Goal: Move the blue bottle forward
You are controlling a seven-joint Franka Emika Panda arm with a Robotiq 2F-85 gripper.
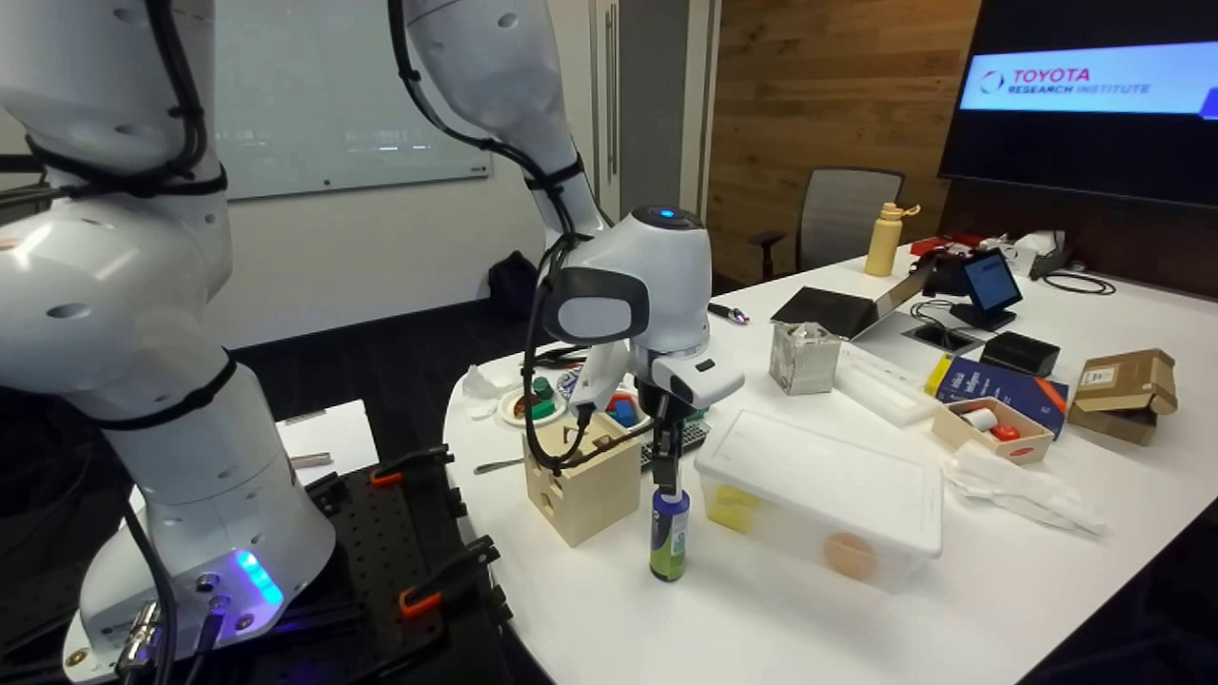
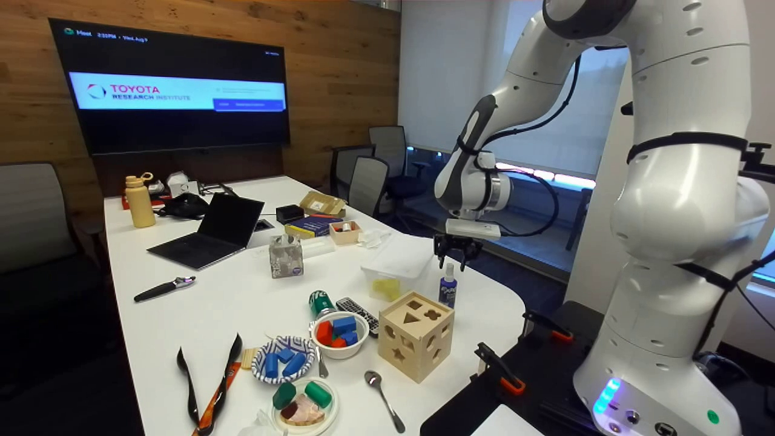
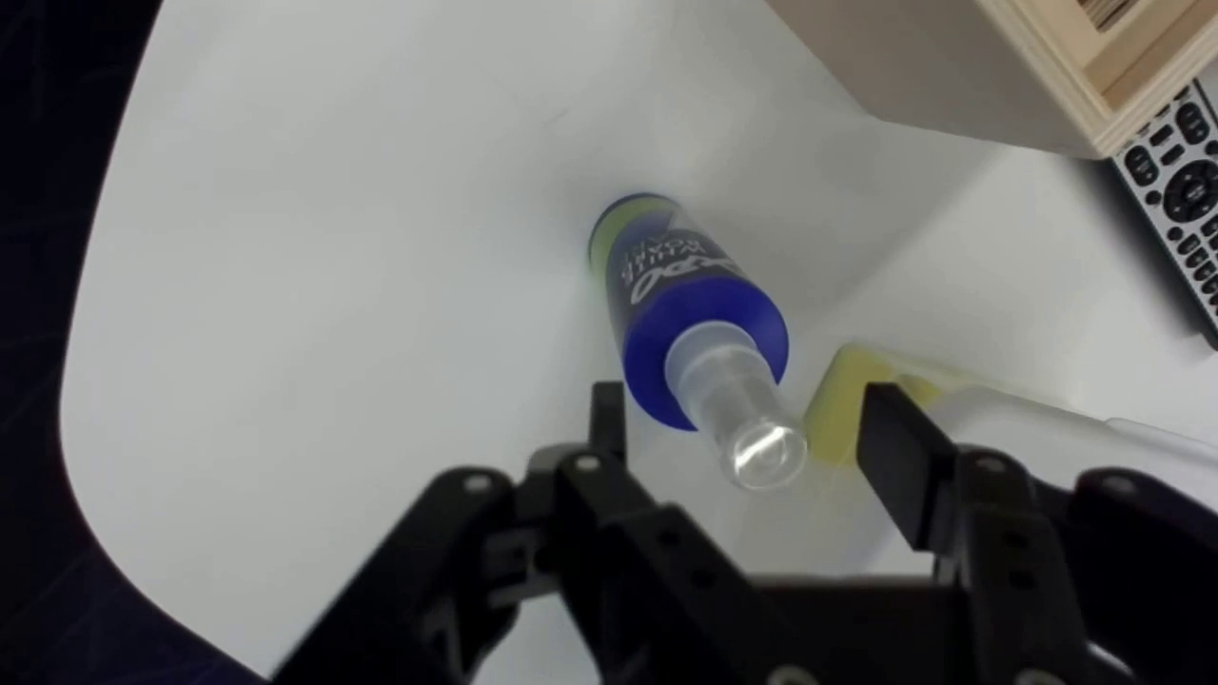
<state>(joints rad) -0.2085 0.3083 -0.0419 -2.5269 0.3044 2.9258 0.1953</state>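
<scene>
The blue bottle (image 1: 669,542) stands upright on the white table, with a dark blue body, green lower label and clear cap. It also shows in an exterior view (image 2: 448,293) beyond the wooden box and in the wrist view (image 3: 680,271). My gripper (image 1: 669,483) points down at the top of the bottle. In an exterior view its spread fingers (image 2: 451,266) are by the cap. In the wrist view the fingers (image 3: 742,447) are open, with the clear cap between them in the picture and a gap on each side. Neither finger visibly grips the bottle.
A wooden shape-sorter box (image 1: 585,490) stands close beside the bottle. A lidded clear plastic bin (image 1: 823,476) stands on its other side. A remote (image 3: 1189,195) lies near the wooden box. Bowls of blocks (image 2: 340,333) and a spoon (image 2: 384,399) lie farther off. The table edge (image 3: 71,333) curves nearby.
</scene>
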